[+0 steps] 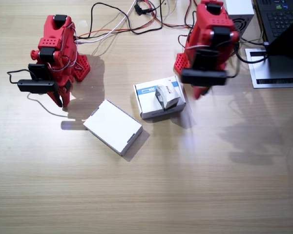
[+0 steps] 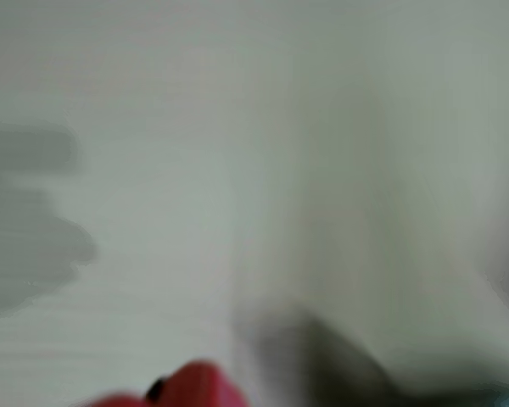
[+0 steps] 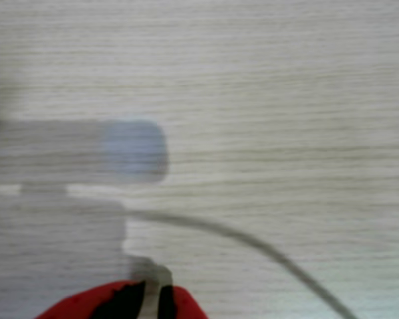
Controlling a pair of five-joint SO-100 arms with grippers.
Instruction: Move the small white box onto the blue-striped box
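On the pale wood-grain worktop (image 1: pixel 195 195), the small white box (image 1: pixel 167 96) sits on top of the blue-striped box (image 1: pixel 157 98), toward that box's 3 o'clock end, with its red logo facing up and a greyish side turned toward 7 o'clock. The blue-striped box lies flat near the middle of the fixed view, its light-blue stripe running along the edge at 11 o'clock. Just beside it at 8 o'clock, apart from it, lies a plain white flat box (image 1: pixel 113 126), turned at an angle. The left arm (image 1: pixel 210 41) stands at 2 o'clock from the boxes, blurred, and its end effector (image 1: pixel 201 92) hangs just beside the small white box at 3 o'clock without touching it; whether its fingers are apart or together cannot be told, and a wrist view shows only a blurred red tip (image 2: pixel 191 386) over pale surface. The right arm (image 1: pixel 56 56) stands at 9 o'clock, well apart from the boxes, its end effector (image 1: pixel 63 100) pointing down at the worktop; in a wrist view its red and black fingers (image 3: pixel 120 300) lie close together with only a thin slit between them, holding nothing. A tangle of cables (image 1: pixel 132 17) lies at 12 o'clock, and a laptop (image 1: pixel 281 22) sits at the 2 o'clock corner.
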